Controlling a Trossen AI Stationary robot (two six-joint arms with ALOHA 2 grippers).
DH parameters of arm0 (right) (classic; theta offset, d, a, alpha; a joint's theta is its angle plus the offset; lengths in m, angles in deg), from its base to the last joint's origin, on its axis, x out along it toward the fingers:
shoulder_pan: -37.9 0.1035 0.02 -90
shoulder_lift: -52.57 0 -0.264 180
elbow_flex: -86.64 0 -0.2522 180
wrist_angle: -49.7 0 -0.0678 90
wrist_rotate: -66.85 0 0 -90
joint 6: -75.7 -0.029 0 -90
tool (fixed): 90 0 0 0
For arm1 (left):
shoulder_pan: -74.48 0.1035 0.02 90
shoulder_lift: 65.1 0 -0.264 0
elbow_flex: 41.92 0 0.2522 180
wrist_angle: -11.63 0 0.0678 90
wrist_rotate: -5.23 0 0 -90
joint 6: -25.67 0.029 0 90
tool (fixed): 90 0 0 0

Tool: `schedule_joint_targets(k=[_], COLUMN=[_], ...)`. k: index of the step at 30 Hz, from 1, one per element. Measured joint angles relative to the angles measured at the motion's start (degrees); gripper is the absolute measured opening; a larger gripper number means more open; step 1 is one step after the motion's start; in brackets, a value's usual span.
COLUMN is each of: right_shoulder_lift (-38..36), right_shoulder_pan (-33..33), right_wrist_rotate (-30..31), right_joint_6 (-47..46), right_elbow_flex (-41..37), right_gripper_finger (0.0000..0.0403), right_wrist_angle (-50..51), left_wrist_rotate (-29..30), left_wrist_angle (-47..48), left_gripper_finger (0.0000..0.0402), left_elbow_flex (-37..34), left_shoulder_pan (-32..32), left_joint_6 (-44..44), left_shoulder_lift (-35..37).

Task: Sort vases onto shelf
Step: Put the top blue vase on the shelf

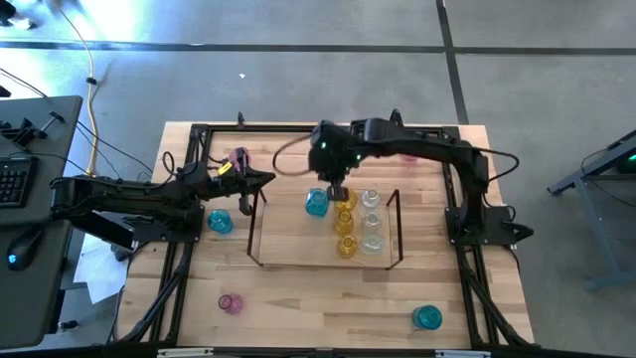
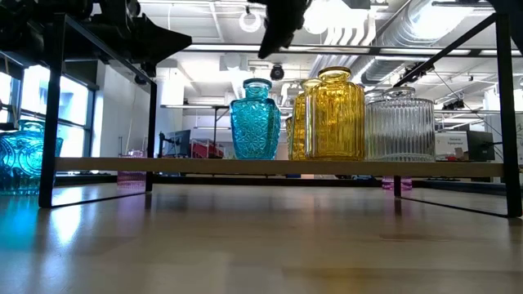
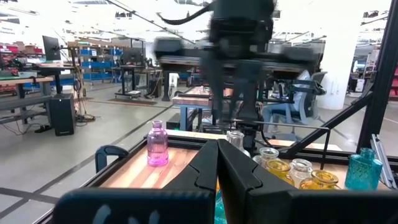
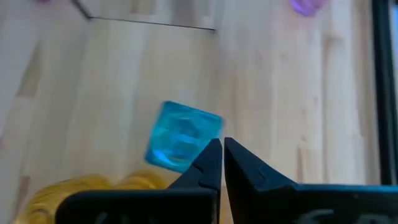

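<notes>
The right tool (image 1: 338,189), fingers pressed together and empty, hangs above the shelf (image 1: 260,224); an upright teal vase (image 1: 317,203) stands just beside it.

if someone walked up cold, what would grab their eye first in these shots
Probably the cluster of coloured glass on the shelf in the middle of the table: a teal vase, then a row of yellow vases and a row of clear vases. Next, the right gripper hanging over that group with its fingers together, holding nothing. The left gripper waits at the shelf's left end, also shut, with another teal vase beside it on the table.
</notes>
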Motion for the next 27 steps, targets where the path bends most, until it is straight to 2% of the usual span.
schedule_joint_targets(k=[5,9,14,18,22,27], right_shoulder_lift=[0.2,0.2,0.5,0.5,0.5,0.5], right_shoulder_pan=[5.8,10.6,15.1,16.7,16.9,16.7], right_wrist_rotate=[4.7,5.4,10.6,15.8,19.6,21.8], right_joint_6=[-1.4,-4.0,-8.0,-10.5,-11.0,-9.7], right_elbow_flex=[0.0,-0.1,-6.7,-12.7,-15.2,-15.5], right_gripper_finger=[0.0,0.0,0.0,0.0,0.0,0.0], right_wrist_angle=[-0.2,-1.9,-6.9,-12.4,-17.9,-15.5], left_wrist_rotate=[0.0,0.0,0.0,0.1,1.0,1.3], left_wrist_angle=[1.0,1.2,1.2,1.2,1.4,5.1], left_gripper_finger=[0.0,0.0,0.0,0.0,0.0,0.0], left_elbow_flex=[0.0,0.0,0.0,0.0,0.4,2.1], left_shoulder_pan=[0.0,0.0,0.0,0.0,0.0,0.0], left_joint_6=[0.0,0.1,0.1,0.1,0.2,0.7], left_shoulder_lift=[0.0,0.0,0.0,0.0,0.0,0.0])
